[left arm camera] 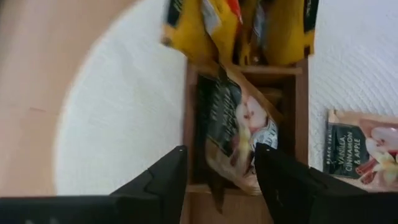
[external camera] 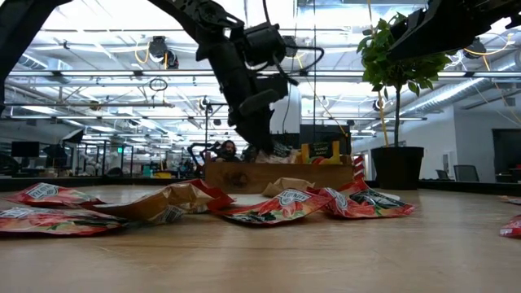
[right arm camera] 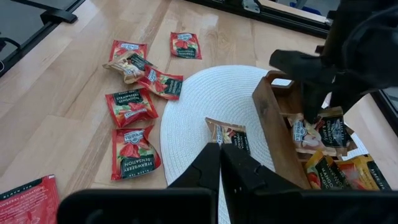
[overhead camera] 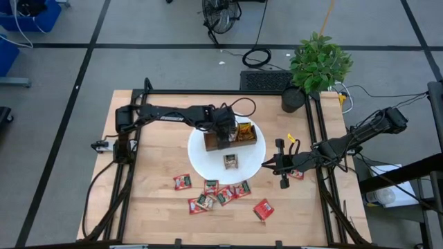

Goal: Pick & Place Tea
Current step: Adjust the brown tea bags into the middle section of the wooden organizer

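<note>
Left jaws (left arm camera: 221, 177) over tan sachet (left arm camera: 239, 134)

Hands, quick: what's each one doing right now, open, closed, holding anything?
Left hand: open, fingers either side of a beige tea bag in the wooden tray.
Right hand: closed, empty, over the white mat.

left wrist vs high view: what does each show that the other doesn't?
Left wrist only: the left claw open over the tray's middle compartment, a tan sachet standing tilted in it, and the label "Vanilla, Cinnamon & Apple" on the tan sachet on the mat.

High view only: the red sachets scattered on the table, the right claw at the mat's edge, the potted plant.

Both: wooden tray, yellow sachets, white round mat.
</note>
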